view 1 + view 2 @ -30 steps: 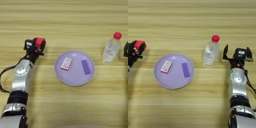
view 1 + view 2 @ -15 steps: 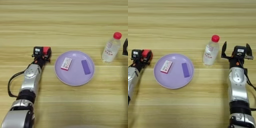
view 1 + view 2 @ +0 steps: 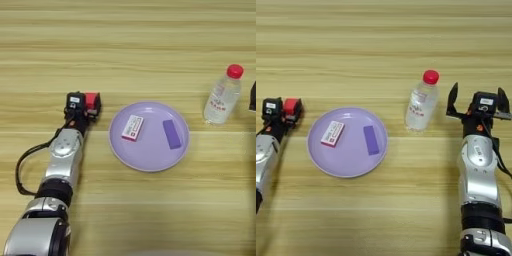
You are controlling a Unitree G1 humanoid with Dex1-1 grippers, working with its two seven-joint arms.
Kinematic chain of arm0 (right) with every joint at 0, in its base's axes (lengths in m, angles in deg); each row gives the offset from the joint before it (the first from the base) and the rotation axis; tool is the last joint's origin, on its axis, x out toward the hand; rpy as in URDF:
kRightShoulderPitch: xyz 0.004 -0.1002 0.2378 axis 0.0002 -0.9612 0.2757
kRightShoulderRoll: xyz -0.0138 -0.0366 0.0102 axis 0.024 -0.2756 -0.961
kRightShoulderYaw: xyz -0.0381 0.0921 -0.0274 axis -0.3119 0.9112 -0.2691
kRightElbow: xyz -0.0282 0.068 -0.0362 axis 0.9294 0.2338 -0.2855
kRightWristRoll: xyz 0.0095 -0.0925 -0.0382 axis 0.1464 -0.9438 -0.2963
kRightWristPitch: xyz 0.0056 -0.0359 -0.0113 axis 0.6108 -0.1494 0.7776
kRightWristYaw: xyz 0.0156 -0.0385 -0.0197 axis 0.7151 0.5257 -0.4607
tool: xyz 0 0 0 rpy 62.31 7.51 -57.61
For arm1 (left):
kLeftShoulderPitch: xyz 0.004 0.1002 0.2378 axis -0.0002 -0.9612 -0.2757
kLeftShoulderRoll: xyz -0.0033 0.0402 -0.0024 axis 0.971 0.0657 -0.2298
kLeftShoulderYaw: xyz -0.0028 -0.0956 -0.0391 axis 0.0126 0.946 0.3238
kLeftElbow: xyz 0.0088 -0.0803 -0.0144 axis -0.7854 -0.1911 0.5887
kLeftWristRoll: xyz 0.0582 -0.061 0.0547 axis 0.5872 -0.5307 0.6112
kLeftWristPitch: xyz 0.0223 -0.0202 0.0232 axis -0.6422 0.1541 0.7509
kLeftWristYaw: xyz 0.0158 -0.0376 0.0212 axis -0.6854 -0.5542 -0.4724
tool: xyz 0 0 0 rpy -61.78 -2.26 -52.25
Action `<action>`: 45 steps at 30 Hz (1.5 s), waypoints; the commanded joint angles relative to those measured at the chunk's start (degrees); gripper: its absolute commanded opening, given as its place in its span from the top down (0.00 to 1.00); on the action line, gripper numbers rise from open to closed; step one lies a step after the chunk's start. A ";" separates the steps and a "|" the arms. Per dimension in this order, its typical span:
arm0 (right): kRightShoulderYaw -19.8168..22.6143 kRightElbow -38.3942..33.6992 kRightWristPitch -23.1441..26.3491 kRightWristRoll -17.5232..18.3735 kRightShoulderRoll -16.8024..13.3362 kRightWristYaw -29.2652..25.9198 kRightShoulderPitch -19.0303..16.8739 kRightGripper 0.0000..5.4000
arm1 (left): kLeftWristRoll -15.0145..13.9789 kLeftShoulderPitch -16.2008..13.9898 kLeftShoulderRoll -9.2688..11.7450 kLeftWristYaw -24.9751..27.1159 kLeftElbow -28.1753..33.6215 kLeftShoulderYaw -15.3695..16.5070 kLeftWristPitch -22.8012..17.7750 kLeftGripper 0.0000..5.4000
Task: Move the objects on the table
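Note:
My left gripper [image 3: 87,107] is opening around a small red cube [image 3: 91,100] a little left of the lilac plate [image 3: 150,152]. On the plate lies a small purple block [image 3: 171,134], right of centre. At the right side, beside the bottle, my right gripper [image 3: 477,98] stands open with nothing between its fingers [image 3: 452,95].
A white and pink flat packet [image 3: 132,127] lies on the plate's left half. A clear bottle with a red cap [image 3: 422,102] stands upright between the plate and my right gripper. Bare wood stretches across the far half of the table.
My left gripper has lowered the red cube, ending close to the plate's left rim. The right arm has risen a little.

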 commanded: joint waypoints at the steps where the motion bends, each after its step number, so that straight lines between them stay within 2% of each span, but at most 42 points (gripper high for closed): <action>1: 1.05 -2.31 -1.21 1.26 -0.03 -0.06 -0.19 0.00 | -0.19 1.09 -0.12 -0.45 -1.07 0.44 1.37 0.30; 4: 0.74 -6.19 -3.35 0.44 -0.10 0.08 -0.94 0.00 | 0.80 1.95 0.38 -2.73 -3.42 0.99 5.13 0.26; 6: 0.31 -8.14 -3.81 0.07 -0.04 -0.14 -1.26 0.00 | -0.72 2.94 0.51 -2.23 -5.76 2.45 7.48 0.21; 13: -0.93 -14.61 -2.30 -0.98 0.49 -0.41 -2.62 0.00 | -0.12 5.13 2.12 -4.32 -10.38 4.15 14.83 0.10; 17: -2.58 -19.25 -0.70 -1.34 0.54 -1.79 -3.95 0.00 | -1.30 5.72 3.34 -2.47 -12.03 5.23 19.21 0.03; 21: -4.28 -22.74 1.12 -1.07 0.84 -3.41 -4.90 0.00 | 1.11 5.75 4.67 -3.49 -13.24 4.18 23.92 0.00; 26: -6.58 -26.05 3.04 0.34 1.21 -6.39 -5.60 0.00 | 0.94 6.17 4.66 -2.60 -14.99 4.03 25.45 0.00; 31: -11.08 -30.26 5.81 -0.76 1.90 -8.94 -6.19 0.00 | 1.06 6.43 4.55 -2.40 -16.39 3.81 25.62 0.00; 36: -14.99 -33.25 11.22 -0.11 2.31 -12.04 -7.49 0.00 | 2.07 6.49 4.77 -3.44 -17.07 3.30 26.15 0.00; 45: -18.35 -32.44 13.64 -0.84 2.94 -14.74 -8.95 0.00 | 3.48 6.64 4.13 -4.79 -17.60 2.11 26.66 0.00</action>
